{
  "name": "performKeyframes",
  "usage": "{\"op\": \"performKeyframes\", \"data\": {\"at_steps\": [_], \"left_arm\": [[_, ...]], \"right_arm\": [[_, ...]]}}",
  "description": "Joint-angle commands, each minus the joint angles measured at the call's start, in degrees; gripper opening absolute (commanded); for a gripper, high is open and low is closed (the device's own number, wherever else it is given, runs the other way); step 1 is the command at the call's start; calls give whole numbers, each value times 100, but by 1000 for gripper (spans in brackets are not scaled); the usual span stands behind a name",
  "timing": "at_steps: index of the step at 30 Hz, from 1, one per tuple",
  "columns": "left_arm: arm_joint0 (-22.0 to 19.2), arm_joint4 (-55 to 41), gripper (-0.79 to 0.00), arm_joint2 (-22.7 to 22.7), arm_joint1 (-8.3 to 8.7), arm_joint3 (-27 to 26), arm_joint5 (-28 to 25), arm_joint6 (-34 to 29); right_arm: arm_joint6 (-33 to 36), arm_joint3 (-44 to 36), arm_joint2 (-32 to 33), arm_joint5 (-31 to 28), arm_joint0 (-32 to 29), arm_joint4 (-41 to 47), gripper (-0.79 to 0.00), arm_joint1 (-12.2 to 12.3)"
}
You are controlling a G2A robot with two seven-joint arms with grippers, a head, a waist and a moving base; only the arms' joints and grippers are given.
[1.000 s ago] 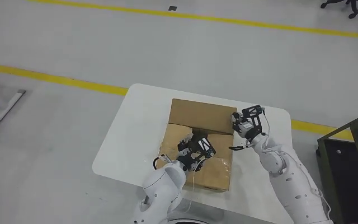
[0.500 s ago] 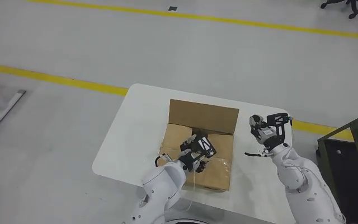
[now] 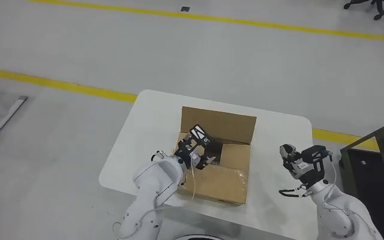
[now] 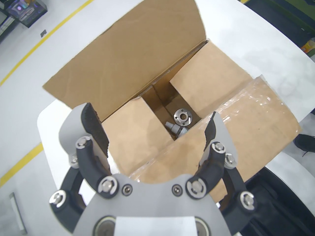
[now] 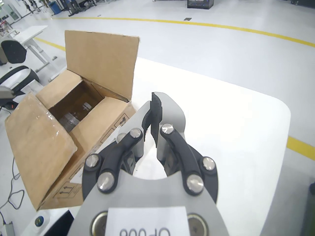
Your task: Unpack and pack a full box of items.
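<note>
The cardboard box (image 3: 222,174) stands on the counter (image 3: 144,138). Its far flap (image 4: 128,57) is upright. Two inner flaps (image 4: 137,133) lie nearly level across the opening, and the taped near flap (image 4: 246,124) covers the near part of the top.

The left gripper (image 4: 150,119) hangs above the box with its fingers spread wide and nothing between them. The right gripper (image 5: 153,109) is clenched on nothing, over bare counter beside the box and apart from it.

**Hazards**
- The gap between the inner flaps is narrow. Spread fingers lowered here would likely catch a flap edge and fold it down onto the contents.
- Neither gripper braces the box. A sideways pull on a flap could slide or tip it.
- The taped near flap may spring back over the gap if lifted and let go.

**View differences**
- The left wrist view looks straight down the gap to a metal flange (image 4: 182,117) and a grey fitting (image 4: 173,127) on the box floor. The top view gives a dark slot there.
- The right wrist view adds the box's side wall and the closed fingertips of the right gripper.
- The top view gives the spacing between both arms.
</note>
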Motion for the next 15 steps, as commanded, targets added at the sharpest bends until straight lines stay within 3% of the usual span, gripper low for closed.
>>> {"op": "performKeyframes", "data": {"at_steps": [1,7,15], "left_arm": [[190,37,0,-119,44,-180,-52,-117],[584,176,0,-412,153,-671,1,-191],[641,247,0,-439,185,-726,118,-58]], "right_arm": [[-100,-11,91,-346,-103,-64,-785,20],[-338,23,206,-1254,-232,-205,-785,77],[-338,27,214,-1286,-232,-217,-785,80]]}}
